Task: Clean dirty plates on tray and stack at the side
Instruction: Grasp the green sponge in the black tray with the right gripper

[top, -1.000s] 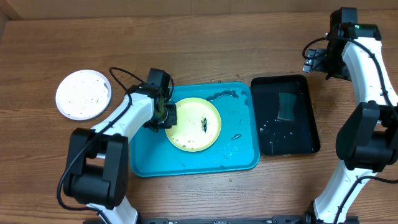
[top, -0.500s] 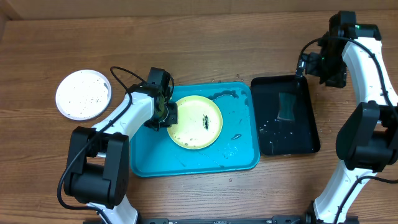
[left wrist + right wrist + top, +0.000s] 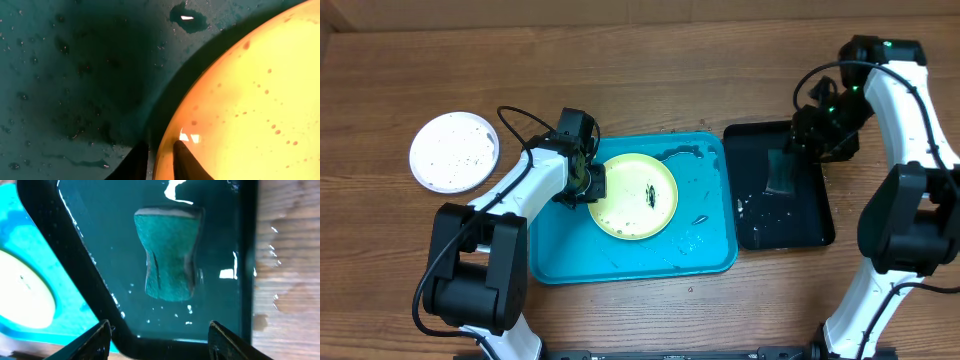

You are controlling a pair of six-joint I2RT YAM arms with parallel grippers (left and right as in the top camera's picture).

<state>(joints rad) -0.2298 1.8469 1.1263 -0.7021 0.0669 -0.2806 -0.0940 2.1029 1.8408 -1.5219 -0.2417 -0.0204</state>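
A pale yellow plate with a dark smear lies on the turquoise tray. My left gripper is at the plate's left edge. In the left wrist view the plate has its rim between the two narrow fingers of the left gripper, which is shut on it. A white speckled plate sits on the table at the far left. My right gripper hangs open over the black tray's far end. In the right wrist view, the right gripper has nothing between its fingers.
The glossy black tray to the right of the turquoise one holds water and a green sponge, seen in the right wrist view as the sponge ahead of the open fingers. Water puddles lie on the turquoise tray.
My right arm has come in from beyond the black tray's far right corner to above the tray, near the sponge, its jaws somewhat narrower. The left arm and yellow plate hardly moved.
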